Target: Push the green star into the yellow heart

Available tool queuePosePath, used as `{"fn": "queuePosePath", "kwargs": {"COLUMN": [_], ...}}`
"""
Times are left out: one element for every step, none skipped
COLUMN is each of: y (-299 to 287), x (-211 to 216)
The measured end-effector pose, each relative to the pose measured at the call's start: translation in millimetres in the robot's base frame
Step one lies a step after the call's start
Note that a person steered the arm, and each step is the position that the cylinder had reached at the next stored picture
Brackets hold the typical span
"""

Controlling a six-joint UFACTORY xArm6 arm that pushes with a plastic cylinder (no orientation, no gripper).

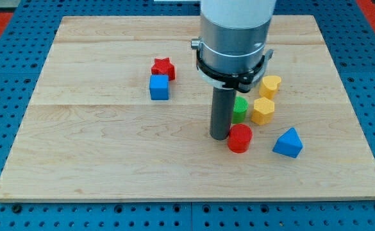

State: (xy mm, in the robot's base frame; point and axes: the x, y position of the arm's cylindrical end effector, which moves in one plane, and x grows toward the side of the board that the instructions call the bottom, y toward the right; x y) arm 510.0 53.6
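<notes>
My tip [220,137] rests on the wooden board [110,160] right of centre, toward the bottom edge, just left of the red cylinder [240,138]. The rig carries no pincer, only the rod. The green cylinder [240,109], half hidden behind the rod, sits just beside the yellow hexagon [263,110], with the yellow heart [270,85] beyond it, toward the board's right edge. I judge the risk plain: a push from here could shove the green cylinder into the hexagon, not the heart, or drag the red cylinder along. A red star [163,67] and blue cube [159,87] sit close together; a blue wedge-like block [288,143] lies toward the bottom-right corner. No writing shows.
</notes>
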Motion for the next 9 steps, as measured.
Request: {"fn": "queuePosePath", "kwargs": {"y": [9, 10, -26, -60, -61, -49, -40, -16, 39], "x": [6, 0, -24, -54, -81, -117, -165, -207, -206]}}
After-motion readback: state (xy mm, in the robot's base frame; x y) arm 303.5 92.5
